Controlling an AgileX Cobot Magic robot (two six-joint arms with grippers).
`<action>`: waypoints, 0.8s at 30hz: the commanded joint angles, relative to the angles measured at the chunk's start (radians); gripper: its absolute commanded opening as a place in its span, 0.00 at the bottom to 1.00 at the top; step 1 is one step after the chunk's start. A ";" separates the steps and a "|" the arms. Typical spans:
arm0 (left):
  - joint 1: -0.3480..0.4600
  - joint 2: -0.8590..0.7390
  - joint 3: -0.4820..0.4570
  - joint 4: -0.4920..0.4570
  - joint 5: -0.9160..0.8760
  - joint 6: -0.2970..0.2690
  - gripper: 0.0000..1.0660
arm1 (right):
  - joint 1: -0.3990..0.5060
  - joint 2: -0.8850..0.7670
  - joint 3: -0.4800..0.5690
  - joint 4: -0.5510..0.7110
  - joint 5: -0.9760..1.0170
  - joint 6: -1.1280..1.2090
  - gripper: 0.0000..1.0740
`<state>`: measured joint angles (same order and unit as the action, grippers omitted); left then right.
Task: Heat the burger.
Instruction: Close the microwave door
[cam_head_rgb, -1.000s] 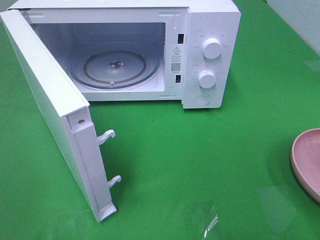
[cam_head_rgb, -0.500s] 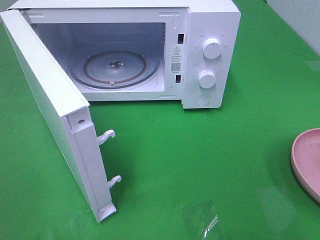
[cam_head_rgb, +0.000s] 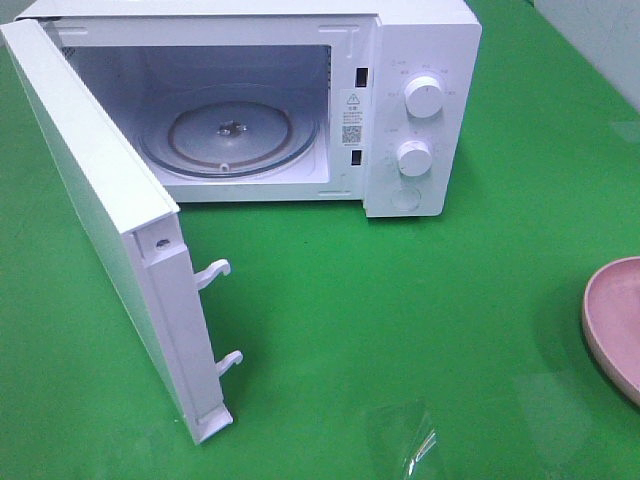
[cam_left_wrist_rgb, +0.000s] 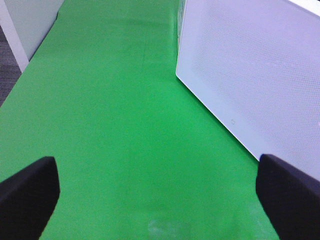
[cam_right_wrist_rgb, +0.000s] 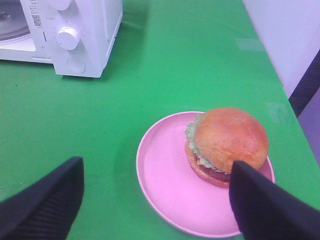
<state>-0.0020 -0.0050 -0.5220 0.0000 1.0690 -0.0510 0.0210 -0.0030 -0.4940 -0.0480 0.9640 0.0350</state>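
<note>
Right claw moved, burger (cam_right_wrist_rgb: 227, 142) beside right claw (cam_right_wrist_rgb: 155, 210)

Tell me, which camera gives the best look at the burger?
The right wrist view. There the burger sits in plain sight on the pink plate, with its bun, lettuce and patty showing. The high view catches only the plate's edge, no burger. The left wrist view shows none of it.

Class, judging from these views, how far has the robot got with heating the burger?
Done: the microwave door stands open, its turntable bare. In hand: the open right gripper hovers near the burger on the pink dish, holding nothing. Left: grasp it, load it, shut the door, start heating.
</note>
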 joint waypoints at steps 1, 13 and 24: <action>0.003 -0.014 0.003 0.000 0.002 0.004 0.94 | -0.007 -0.027 0.003 0.007 -0.006 -0.009 0.71; 0.003 -0.005 0.003 0.000 0.002 0.004 0.94 | -0.007 -0.028 0.003 0.007 -0.006 -0.008 0.71; 0.003 -0.005 0.003 0.000 0.002 0.004 0.94 | -0.007 -0.028 0.003 0.007 -0.006 -0.008 0.71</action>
<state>-0.0020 -0.0050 -0.5220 0.0000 1.0690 -0.0510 0.0180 -0.0030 -0.4940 -0.0480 0.9660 0.0350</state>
